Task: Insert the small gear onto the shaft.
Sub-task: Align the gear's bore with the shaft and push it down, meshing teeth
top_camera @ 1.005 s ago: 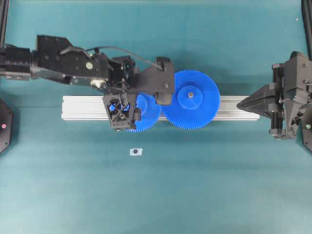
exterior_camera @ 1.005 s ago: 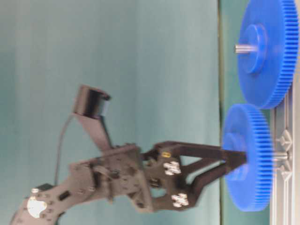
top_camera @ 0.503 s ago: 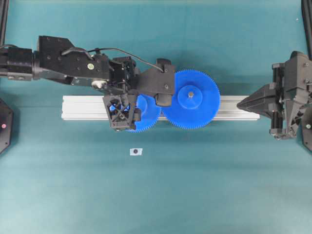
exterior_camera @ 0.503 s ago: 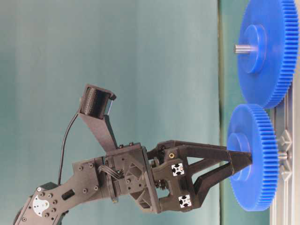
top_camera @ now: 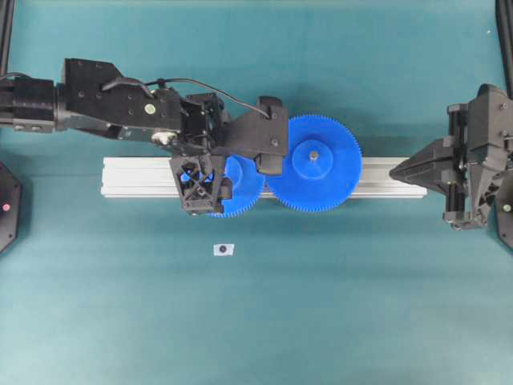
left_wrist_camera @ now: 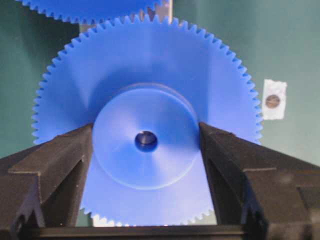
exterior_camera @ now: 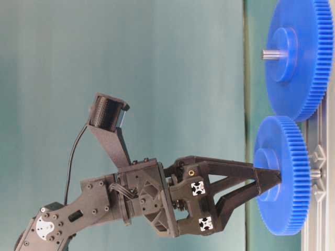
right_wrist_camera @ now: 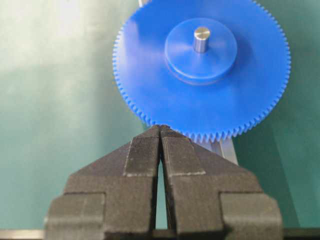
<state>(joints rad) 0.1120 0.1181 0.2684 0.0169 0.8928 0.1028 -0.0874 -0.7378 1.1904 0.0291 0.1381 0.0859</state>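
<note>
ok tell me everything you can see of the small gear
The small gear is a blue plastic disc with fine teeth all round, a raised round hub and a small dark centre hole. It lies flat over the aluminium rail, its teeth not meshed with the big gear beside it. The left gripper has a finger against each side of the hub. From table level, a thin grey pin end shows beneath it.
</note>
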